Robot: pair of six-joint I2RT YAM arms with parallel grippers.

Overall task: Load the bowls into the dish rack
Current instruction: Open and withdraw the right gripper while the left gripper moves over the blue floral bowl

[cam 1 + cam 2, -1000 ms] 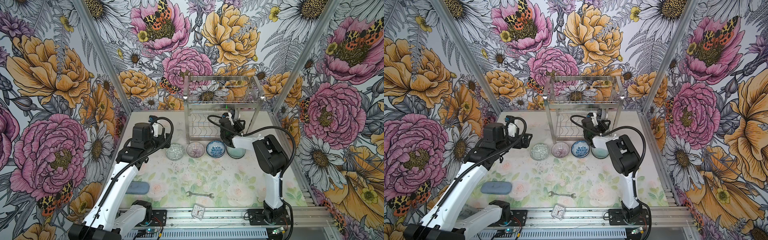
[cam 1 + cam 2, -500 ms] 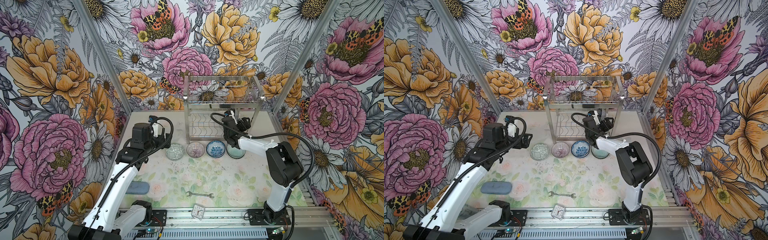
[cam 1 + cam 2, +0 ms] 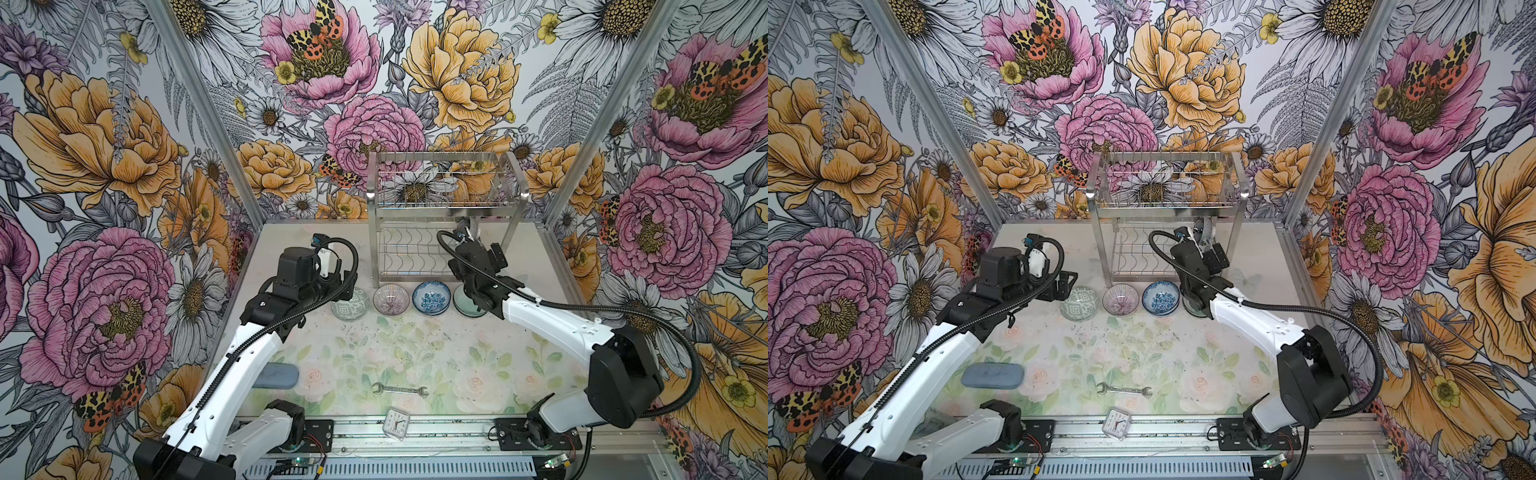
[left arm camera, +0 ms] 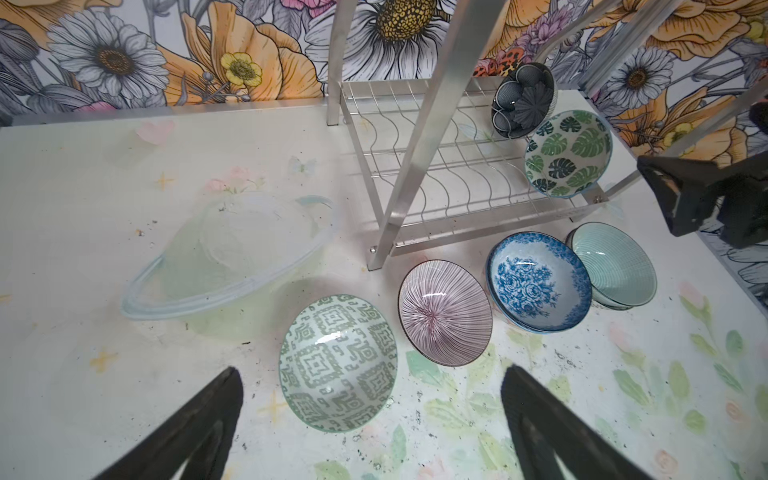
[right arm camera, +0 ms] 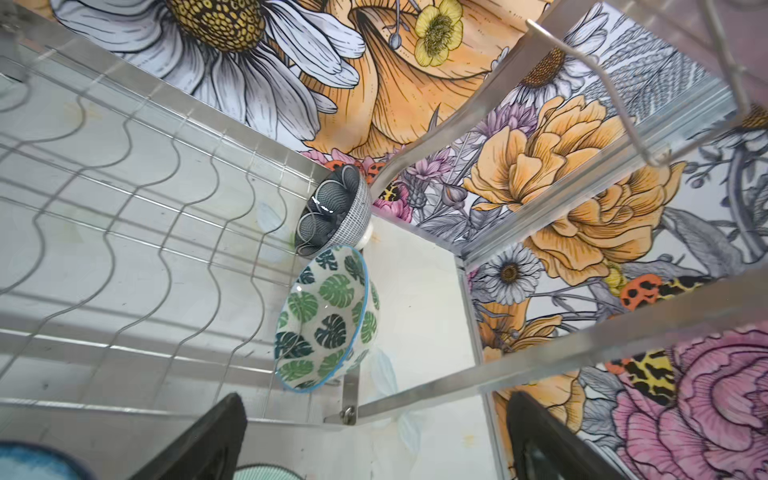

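The steel dish rack (image 3: 444, 208) stands at the back of the table. On its lower wavy tier, at the right end, a dark grey bowl (image 5: 332, 212) and a green-leaf bowl (image 5: 328, 328) stand on edge. My right gripper (image 5: 374, 401) is open and empty just in front of the leaf bowl, apart from it. On the table before the rack sit a green-patterned bowl (image 3: 349, 304), a purple-striped bowl (image 3: 390, 298), a blue floral bowl (image 3: 431, 296) and a celadon bowl (image 3: 467, 305), the last partly under my right arm. My left gripper (image 4: 372, 376) hovers open at the green-patterned bowl (image 4: 337, 361).
A clear plastic tub (image 4: 224, 257) lies tilted on the table left of the rack. Near the front edge are a wrench (image 3: 400, 389), a small clock (image 3: 397, 423) and a blue-grey case (image 3: 276, 376). The rack's square legs (image 4: 419, 137) stand close to the bowls.
The right arm's elbow has swung out to the right and lower while its gripper stays at the rack's right end. The left arm has moved a little to the right, toward the green-patterned bowl.
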